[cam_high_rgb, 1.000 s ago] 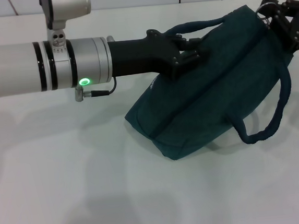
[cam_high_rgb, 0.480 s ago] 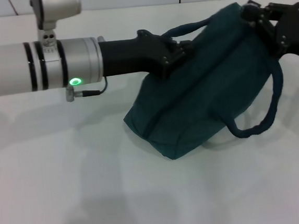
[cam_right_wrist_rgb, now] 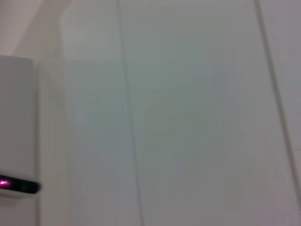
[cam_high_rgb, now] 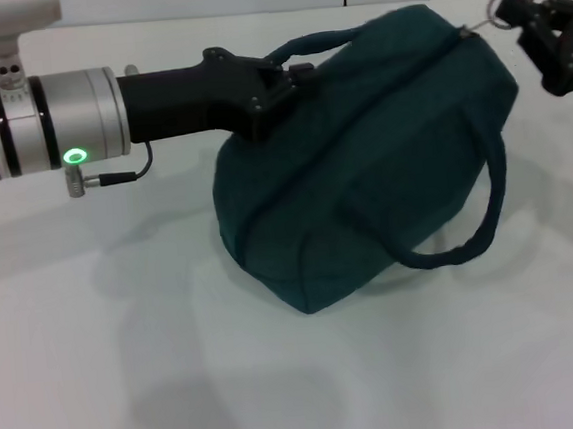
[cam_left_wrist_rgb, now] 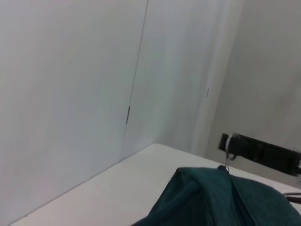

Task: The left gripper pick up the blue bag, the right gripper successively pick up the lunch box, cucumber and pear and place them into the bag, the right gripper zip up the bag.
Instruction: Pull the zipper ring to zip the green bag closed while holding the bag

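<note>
Fabric of the blue bag (cam_high_rgb: 362, 158) fills the middle of the head view, where the bag is seen resting on the white table (cam_high_rgb: 129, 369), bulging and closed along its top. One loop handle (cam_high_rgb: 468, 229) hangs down the near side toward the lower right of the bag; the other handle (cam_high_rgb: 317, 41) arches over its upper left edge. The left gripper (cam_high_rgb: 290, 79) is stretched in from the left edge of the frame, and its fingers are seen clamped together on the bag's fabric beside that upper handle. A green light (cam_high_rgb: 76, 157) is lit on its silver wrist. The right gripper (cam_high_rgb: 520, 13) is found at the upper right of the frame, just beside the bag's far end. The silver ring pull (cam_high_rgb: 499, 5) of the zipper is pinched between its closed fingertips. In the left wrist view the bag's top (cam_left_wrist_rgb: 207, 197) is shown at the lower right, with the ring pull (cam_left_wrist_rgb: 228, 146) held by the black right gripper (cam_left_wrist_rgb: 235, 143) above it. Mostly a pale wall (cam_right_wrist_rgb: 188, 113) is shown in the right wrist view.
</note>
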You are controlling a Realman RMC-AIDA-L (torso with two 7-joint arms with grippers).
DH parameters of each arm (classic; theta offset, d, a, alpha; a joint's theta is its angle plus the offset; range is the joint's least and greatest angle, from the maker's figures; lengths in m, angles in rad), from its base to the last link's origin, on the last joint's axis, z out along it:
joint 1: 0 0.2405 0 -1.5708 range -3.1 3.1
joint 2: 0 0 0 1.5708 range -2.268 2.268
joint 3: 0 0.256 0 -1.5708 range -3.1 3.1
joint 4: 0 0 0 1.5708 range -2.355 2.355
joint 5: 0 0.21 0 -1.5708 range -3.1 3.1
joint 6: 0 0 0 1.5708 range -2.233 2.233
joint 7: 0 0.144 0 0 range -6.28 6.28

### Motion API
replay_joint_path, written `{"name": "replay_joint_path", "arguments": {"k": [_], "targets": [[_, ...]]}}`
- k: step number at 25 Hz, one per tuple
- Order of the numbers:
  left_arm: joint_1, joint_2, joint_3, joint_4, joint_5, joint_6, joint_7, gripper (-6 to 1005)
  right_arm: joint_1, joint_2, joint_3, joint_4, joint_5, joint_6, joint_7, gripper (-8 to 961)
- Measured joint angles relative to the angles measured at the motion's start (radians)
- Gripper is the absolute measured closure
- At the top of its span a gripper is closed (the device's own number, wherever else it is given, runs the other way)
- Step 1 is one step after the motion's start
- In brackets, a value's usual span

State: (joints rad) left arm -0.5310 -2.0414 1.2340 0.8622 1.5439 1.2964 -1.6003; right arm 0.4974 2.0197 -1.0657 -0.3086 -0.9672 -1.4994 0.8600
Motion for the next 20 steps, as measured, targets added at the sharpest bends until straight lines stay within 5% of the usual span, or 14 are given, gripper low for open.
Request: {"name": "replay_joint_path", "arguments": {"k": [20], "targets": [[-0.006,0.001,-0.005,0.000,0.022,0.007,-0.001,994,-0.038,0.000,-0.008,0.023,0.061,0.106,0.002,871]]}}
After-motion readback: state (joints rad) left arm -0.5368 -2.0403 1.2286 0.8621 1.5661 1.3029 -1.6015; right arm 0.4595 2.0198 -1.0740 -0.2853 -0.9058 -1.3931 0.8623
